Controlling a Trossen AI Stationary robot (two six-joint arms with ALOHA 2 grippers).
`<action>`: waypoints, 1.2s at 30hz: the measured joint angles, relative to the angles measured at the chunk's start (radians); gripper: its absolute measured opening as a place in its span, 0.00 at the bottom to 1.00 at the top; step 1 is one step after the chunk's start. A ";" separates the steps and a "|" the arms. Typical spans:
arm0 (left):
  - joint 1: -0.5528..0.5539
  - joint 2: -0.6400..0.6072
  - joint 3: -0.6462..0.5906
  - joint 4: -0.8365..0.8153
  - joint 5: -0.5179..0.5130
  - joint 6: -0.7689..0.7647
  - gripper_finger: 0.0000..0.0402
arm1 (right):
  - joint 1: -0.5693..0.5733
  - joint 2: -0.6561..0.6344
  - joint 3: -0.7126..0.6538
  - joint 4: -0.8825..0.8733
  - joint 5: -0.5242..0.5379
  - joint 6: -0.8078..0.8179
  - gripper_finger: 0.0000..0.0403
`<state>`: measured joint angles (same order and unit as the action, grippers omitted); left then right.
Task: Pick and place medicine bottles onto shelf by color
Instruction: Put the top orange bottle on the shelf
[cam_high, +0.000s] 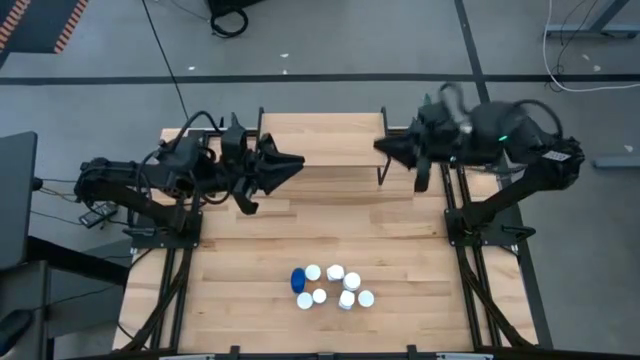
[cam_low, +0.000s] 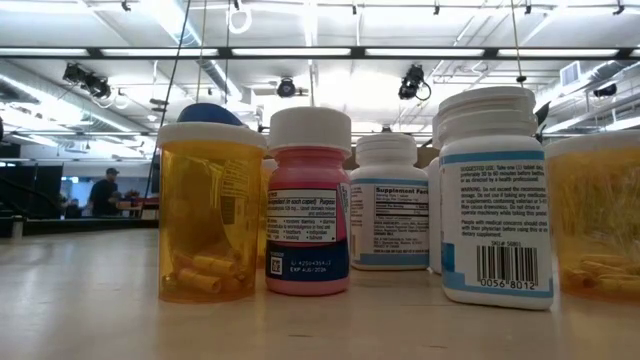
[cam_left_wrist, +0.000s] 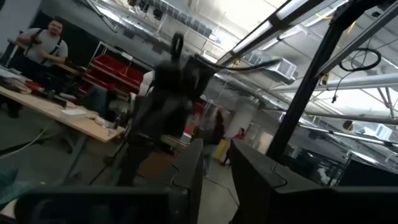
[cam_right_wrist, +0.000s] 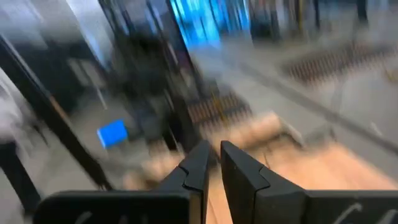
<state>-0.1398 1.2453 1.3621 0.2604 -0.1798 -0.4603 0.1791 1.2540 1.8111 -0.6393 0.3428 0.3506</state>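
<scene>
bottles (cam_high: 330, 286) clustered at table's (cam_high: 400, 240) near edge, none held | shelf (cam_high: 320, 135) at far edge | left gripper (cam_high: 296, 164) parted slightly, empty, by shelf | right gripper (cam_high: 382, 146) parted slightly, empty, over shelf

Even, bright overhead light on the worktop (cam_high: 330, 240) in the high view; shadows under the bottles (cam_high: 332, 286) soft and short. Right arm (cam_high: 480, 135) smeared by motion blur there. Low view: ceiling strip lights (cam_low: 300, 50) glare white behind the bottles; labels sharp, room behind them soft, the orange bottle (cam_low: 210, 215) glows backlit. Left wrist view dim below, blown-out ceiling above, mild blur. Right wrist view heavily streaked by motion; only the fingers (cam_right_wrist: 245, 177) sharp.
</scene>
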 joint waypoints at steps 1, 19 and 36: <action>0.002 0.000 0.000 0.000 0.001 0.000 0.22 | 0.000 -0.001 0.000 0.087 0.000 -0.020 0.12; -0.101 -0.003 0.000 -0.251 -0.009 0.104 0.44 | -0.008 0.056 0.000 0.000 -0.046 -0.063 0.12; -0.113 -0.024 0.002 -0.810 0.003 0.043 0.55 | 0.004 0.295 -0.001 -0.468 -0.268 0.096 0.21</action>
<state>-0.2528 1.2215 1.3640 -0.5501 -0.1764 -0.4177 0.1829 1.5490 1.8103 -1.1068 0.0751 0.4469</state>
